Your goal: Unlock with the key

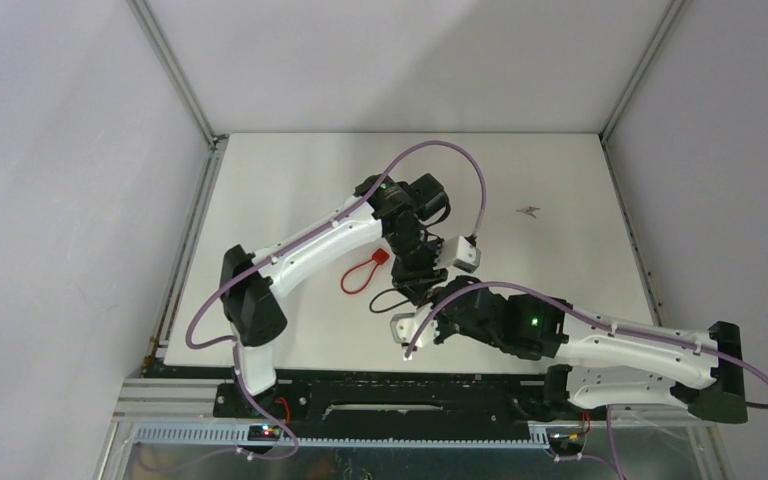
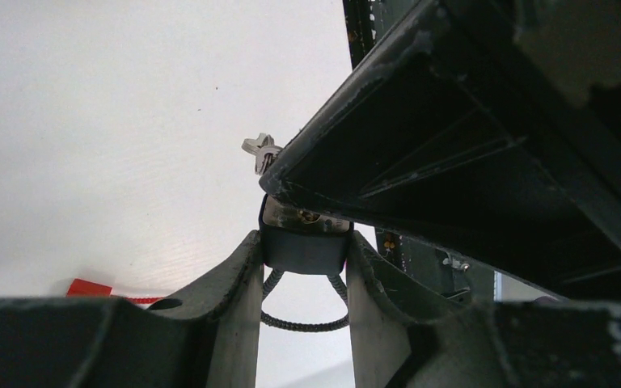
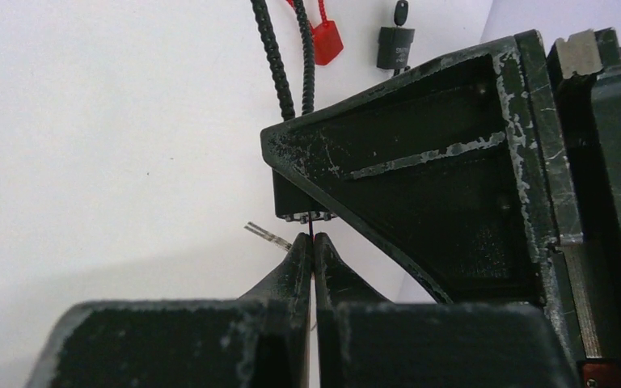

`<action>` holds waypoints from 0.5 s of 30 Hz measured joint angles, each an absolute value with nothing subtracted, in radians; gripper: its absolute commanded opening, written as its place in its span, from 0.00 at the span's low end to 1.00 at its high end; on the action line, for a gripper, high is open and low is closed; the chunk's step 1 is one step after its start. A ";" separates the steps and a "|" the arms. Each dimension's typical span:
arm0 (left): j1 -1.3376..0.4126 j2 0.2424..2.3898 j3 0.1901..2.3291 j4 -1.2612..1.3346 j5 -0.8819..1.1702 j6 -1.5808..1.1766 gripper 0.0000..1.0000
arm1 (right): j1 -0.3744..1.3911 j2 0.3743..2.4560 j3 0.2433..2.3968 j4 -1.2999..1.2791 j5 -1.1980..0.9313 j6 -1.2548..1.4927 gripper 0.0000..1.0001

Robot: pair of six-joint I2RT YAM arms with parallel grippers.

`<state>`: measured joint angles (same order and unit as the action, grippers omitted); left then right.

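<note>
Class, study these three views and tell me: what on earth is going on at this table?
The left arm's fingers grip a small padlock by its body. The right arm's fingers are pinched shut on a key at the keyhole face, a spare key lying on the table. The padlock's cable loop looks closed, so it seems not yet unlocked.

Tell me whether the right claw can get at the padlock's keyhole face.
Probably yes: the left claw grips the padlock by its sides, leaving that face bare, and the right claw, shut on the key, sits at it.
</note>
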<state>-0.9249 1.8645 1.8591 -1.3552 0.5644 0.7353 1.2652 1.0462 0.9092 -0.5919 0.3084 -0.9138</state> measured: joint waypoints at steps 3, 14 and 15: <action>-0.925 1.867 1.860 -1.356 0.572 0.734 0.00 | 1.265 1.044 0.903 -0.589 0.310 -0.917 0.00; -0.933 1.867 1.860 -1.321 0.548 0.673 0.00 | 1.165 1.073 0.999 -0.703 0.142 -0.821 0.00; -0.934 1.868 1.860 -1.320 0.543 0.667 0.00 | 1.165 1.077 1.005 -0.711 0.141 -0.819 0.00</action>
